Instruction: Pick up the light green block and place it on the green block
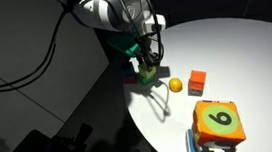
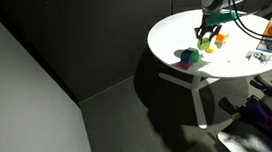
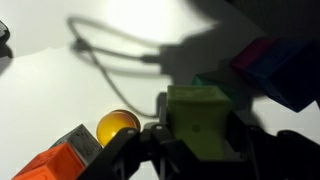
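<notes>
You have the white round counter (image 1: 245, 55) under the arm (image 1: 110, 10), and the big orange cube (image 1: 219, 123) stands well apart from the work, so it is no concern. Your hand (image 1: 148, 67) is closed partway, its fingers pressed against two opposite sides of the light green block (image 3: 195, 120). The pick looks made and the carry is the step in hand, and the block is clear of the counter. The green block (image 2: 190, 58) sits near it. In the wrist view it peeks out just behind the held block at about one o'clock, with a blue cube (image 3: 285, 75) at two o'clock. A small orange block (image 3: 55, 160) lies at eight o'clock and a yellow ball (image 3: 117, 125) at nine. Next, I judge, you need to stay high enough to clear the green block's top, travel toward one o'clock and centre over it. Then lower flat and only then open, keeping off the blue cube.
</notes>
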Motion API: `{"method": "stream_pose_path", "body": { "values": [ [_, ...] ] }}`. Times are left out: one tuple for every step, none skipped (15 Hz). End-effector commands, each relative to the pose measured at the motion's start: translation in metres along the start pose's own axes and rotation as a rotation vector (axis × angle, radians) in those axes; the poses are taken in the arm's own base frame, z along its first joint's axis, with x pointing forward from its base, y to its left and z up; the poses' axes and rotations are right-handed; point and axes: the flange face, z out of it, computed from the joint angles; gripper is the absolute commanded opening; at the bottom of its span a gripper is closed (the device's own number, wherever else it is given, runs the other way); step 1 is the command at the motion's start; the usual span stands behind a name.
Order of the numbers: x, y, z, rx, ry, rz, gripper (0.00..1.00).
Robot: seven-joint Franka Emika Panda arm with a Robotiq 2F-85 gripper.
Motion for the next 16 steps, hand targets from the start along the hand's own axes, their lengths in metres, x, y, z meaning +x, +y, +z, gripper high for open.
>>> {"method": "stream_pose_path", "body": {
  "values": [
    [0.015,-0.015,0.002,0.001,-0.025,0.023,0.29],
    [0.017,-0.018,0.003,0.001,-0.03,0.024,0.29],
    [0.019,-0.02,0.005,-0.001,-0.035,0.025,0.29],
    [0.021,-0.023,0.007,0.0,-0.04,0.026,0.29],
    [0.024,-0.025,0.009,0.001,-0.044,0.03,0.29],
    [0.026,-0.027,0.011,0.003,-0.048,0.036,0.29],
    [0.028,-0.028,0.012,0.006,-0.052,0.042,0.29],
    [0.029,-0.03,0.014,0.009,-0.056,0.049,0.29],
    [0.031,-0.032,0.016,0.012,-0.059,0.054,0.29],
    [0.032,-0.033,0.017,0.013,-0.062,0.057,0.29],
    [0.034,-0.036,0.018,0.013,-0.062,0.058,0.29],
    [0.035,-0.037,0.019,0.013,-0.061,0.06,0.29],
    [0.035,-0.039,0.021,0.013,-0.062,0.063,0.29],
    [0.036,-0.04,0.022,0.013,-0.062,0.065,0.29],
    [0.036,-0.042,0.023,0.013,-0.064,0.067,0.29],
    [0.036,-0.043,0.024,0.01,-0.064,0.069,0.29]
  ]
}}
